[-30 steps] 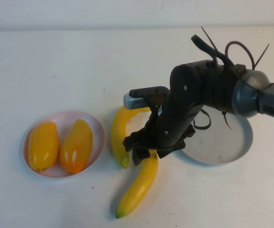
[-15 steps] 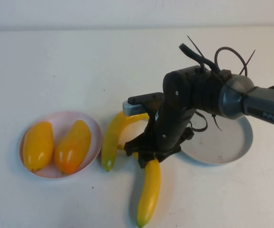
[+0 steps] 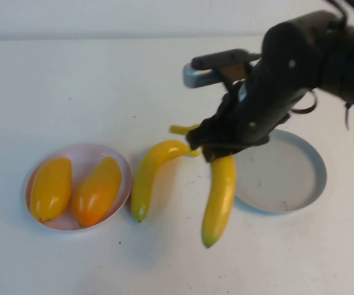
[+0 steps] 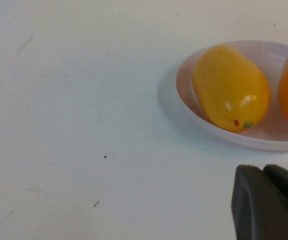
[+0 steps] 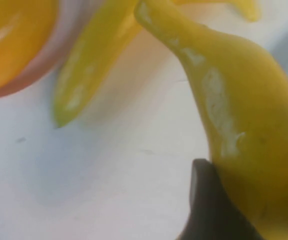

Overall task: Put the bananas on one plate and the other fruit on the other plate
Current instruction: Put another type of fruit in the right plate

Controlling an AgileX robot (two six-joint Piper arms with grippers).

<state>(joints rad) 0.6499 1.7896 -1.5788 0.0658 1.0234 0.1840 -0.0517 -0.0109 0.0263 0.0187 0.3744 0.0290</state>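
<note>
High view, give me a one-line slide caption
Right gripper lifts one banana beside the grey-blue plate; left gripper parked.

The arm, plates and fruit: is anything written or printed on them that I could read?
None readable in these views.
Right gripper, shut on a banana lifted beside the grey-blue plate: no lettering shows.
Left gripper, near the pink plate: no lettering.
Fruit: no stickers or print.

I'm seeing two slim yellow plastic bananas (image 3: 219, 196) with greenish tips, two plump orange-yellow oval fruits (image 3: 95, 190), a round pale pink plate (image 3: 82, 153), a round grey-blue plate (image 3: 287, 178), the white surface (image 3: 72, 80), and the black right pincer (image 3: 217, 150); the black left pincer (image 4: 269, 202) is showing in the left wrist view.
</note>
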